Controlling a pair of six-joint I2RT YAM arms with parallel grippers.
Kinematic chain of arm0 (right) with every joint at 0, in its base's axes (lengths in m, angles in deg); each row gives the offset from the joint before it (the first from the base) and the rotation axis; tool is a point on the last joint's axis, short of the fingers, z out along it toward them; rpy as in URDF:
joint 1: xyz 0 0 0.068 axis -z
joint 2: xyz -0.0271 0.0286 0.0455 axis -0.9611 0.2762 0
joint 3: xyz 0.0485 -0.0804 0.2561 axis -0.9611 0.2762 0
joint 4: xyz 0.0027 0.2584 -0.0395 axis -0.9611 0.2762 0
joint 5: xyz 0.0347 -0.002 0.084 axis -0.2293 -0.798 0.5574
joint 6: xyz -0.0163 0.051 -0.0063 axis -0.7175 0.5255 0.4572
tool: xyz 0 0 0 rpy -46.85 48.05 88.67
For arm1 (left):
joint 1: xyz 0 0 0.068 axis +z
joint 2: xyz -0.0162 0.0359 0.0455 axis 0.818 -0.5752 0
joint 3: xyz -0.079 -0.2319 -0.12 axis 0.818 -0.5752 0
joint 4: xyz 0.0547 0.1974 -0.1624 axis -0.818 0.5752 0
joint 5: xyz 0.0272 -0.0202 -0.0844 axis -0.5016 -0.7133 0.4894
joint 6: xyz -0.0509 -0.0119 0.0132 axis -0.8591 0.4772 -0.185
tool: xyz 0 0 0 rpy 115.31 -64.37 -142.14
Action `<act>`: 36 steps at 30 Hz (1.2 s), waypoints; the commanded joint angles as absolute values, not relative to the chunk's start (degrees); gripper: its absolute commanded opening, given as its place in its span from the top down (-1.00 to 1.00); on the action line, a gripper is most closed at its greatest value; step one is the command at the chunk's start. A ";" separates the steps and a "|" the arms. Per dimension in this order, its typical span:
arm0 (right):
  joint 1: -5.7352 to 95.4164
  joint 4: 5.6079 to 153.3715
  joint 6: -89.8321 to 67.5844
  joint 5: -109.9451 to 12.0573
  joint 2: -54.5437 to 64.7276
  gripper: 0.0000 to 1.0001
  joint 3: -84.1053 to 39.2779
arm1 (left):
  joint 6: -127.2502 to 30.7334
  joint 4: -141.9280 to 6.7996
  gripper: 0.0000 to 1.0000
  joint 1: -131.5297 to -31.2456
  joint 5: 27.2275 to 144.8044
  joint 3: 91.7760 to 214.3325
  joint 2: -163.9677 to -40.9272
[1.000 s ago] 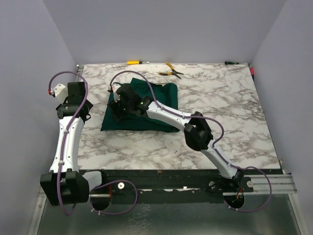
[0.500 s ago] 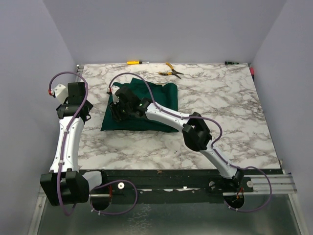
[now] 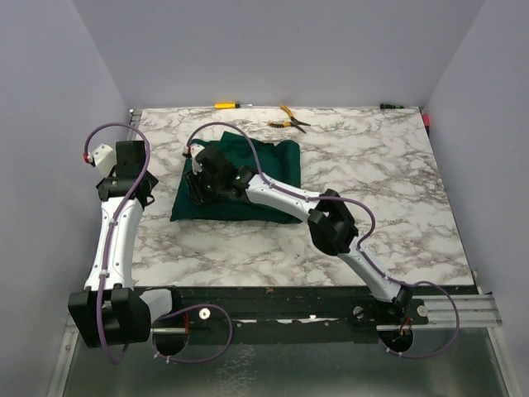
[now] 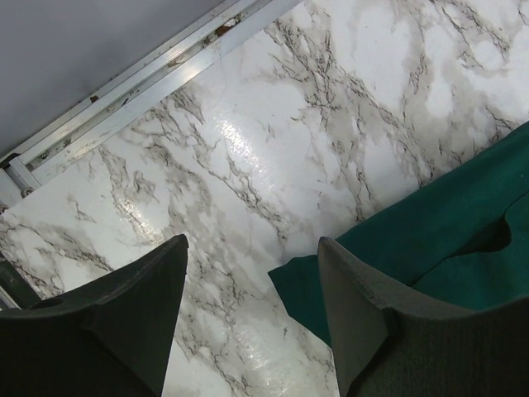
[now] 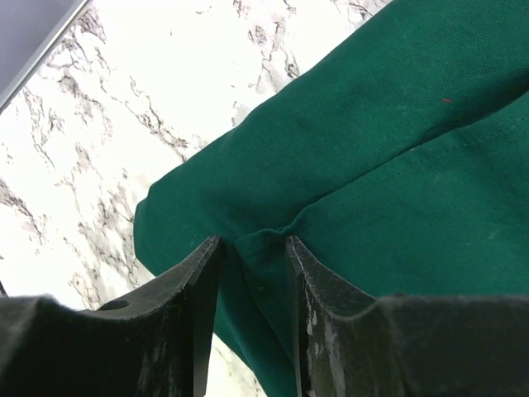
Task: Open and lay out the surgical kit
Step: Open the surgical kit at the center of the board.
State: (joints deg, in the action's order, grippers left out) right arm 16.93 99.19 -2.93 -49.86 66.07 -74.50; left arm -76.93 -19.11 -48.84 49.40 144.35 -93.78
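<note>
The surgical kit is a folded dark green cloth wrap (image 3: 269,165) lying left of centre on the marble table. Its tray, clamps, tweezers and gauze are hidden inside. My right gripper (image 3: 199,184) reaches across the wrap to its left part. In the right wrist view the gripper (image 5: 252,241) is partly open over a raised fold of the green cloth (image 5: 372,157) near the wrap's edge. My left gripper (image 3: 126,185) hangs over bare marble just left of the wrap. In the left wrist view it (image 4: 252,245) is open and empty, with the cloth's corner (image 4: 430,231) beside its right finger.
A yellow-handled screwdriver (image 3: 227,105) and yellow-handled pliers (image 3: 288,121) lie at the table's far edge. An aluminium rail (image 4: 124,91) runs along the table's left edge. Grey walls enclose the table on three sides.
My right gripper has shifted slightly toward the far left over the wrap. The left arm has barely moved.
</note>
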 commanded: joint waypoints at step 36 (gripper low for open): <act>17.87 98.38 -0.09 -50.64 66.47 0.11 -72.73 | -76.67 -20.11 -0.31 -48.45 52.18 141.36 -92.21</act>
State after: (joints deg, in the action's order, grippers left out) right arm 17.46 96.63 0.24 -49.86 64.67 -71.31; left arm -76.93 -19.66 -48.84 51.45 141.88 -93.56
